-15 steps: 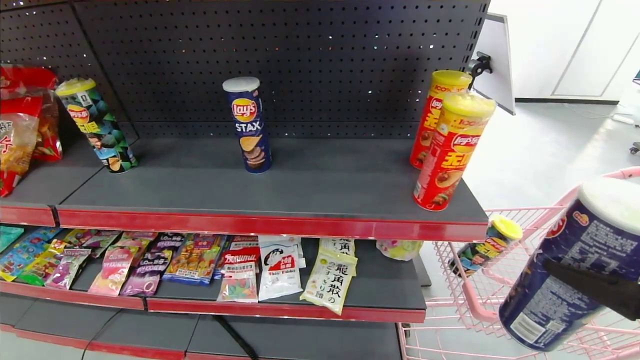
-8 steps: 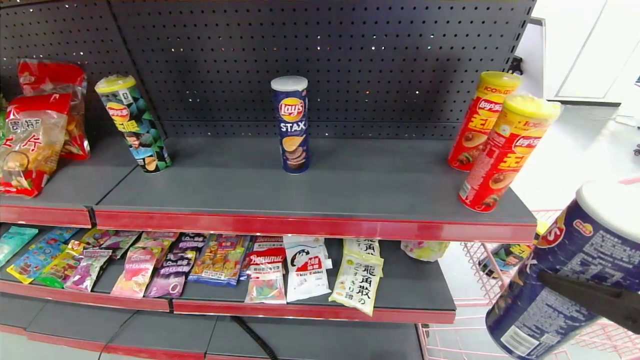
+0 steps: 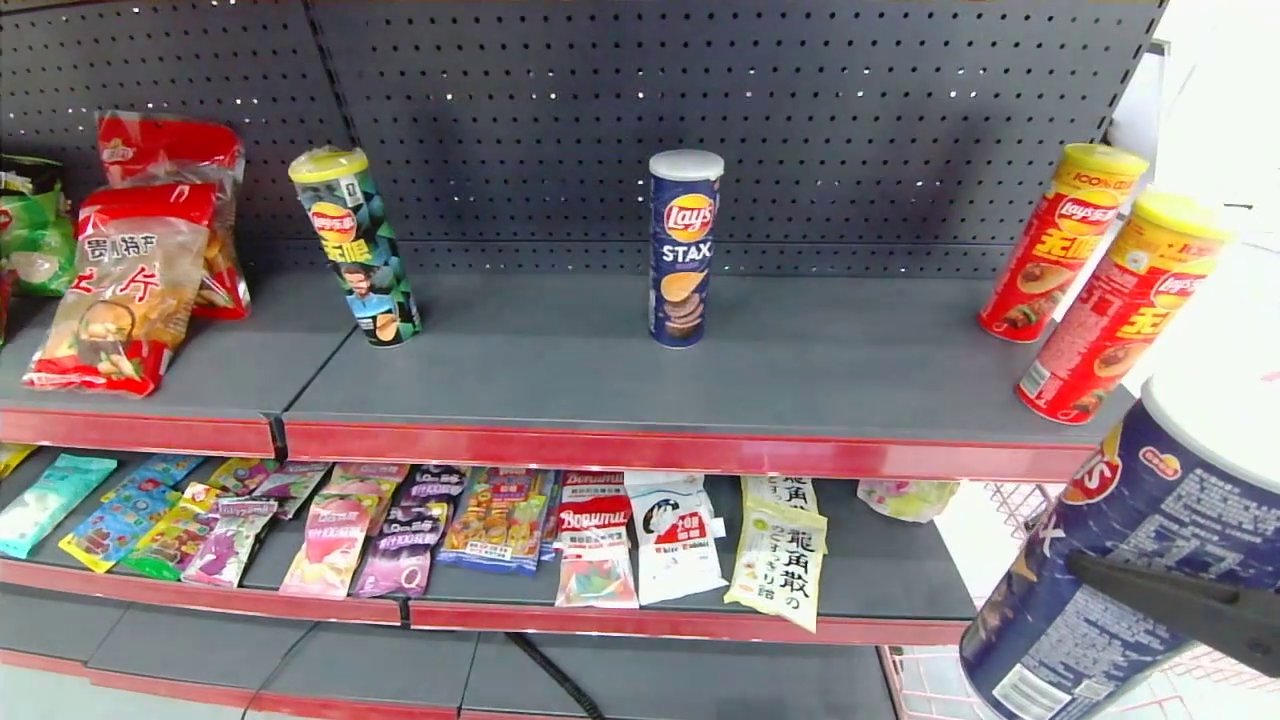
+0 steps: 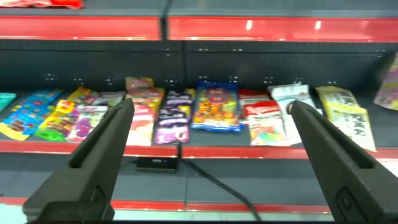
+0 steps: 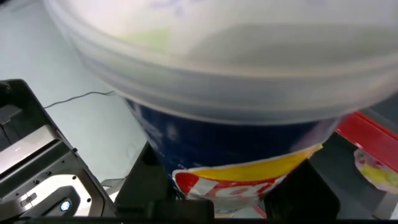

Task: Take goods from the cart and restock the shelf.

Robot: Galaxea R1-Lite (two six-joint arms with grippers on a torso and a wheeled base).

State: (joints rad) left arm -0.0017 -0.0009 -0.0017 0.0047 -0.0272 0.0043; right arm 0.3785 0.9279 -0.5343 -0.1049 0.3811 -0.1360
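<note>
Right gripper (image 5: 227,186) clamped mid-body on the blue can (image 3: 1120,540), near the shelf's (image 3: 680,452) front right corner. Judged light, stiff, slick, easily dented; a mid-body hold suits. Left gripper (image 4: 211,124) stands apart, empty.

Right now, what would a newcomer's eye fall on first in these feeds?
First the big blue can gripped in the right hand, close to the head camera at lower right. Next its twin, standing alone in the middle of the top shelf, and the red cans at that shelf's right end.
</note>
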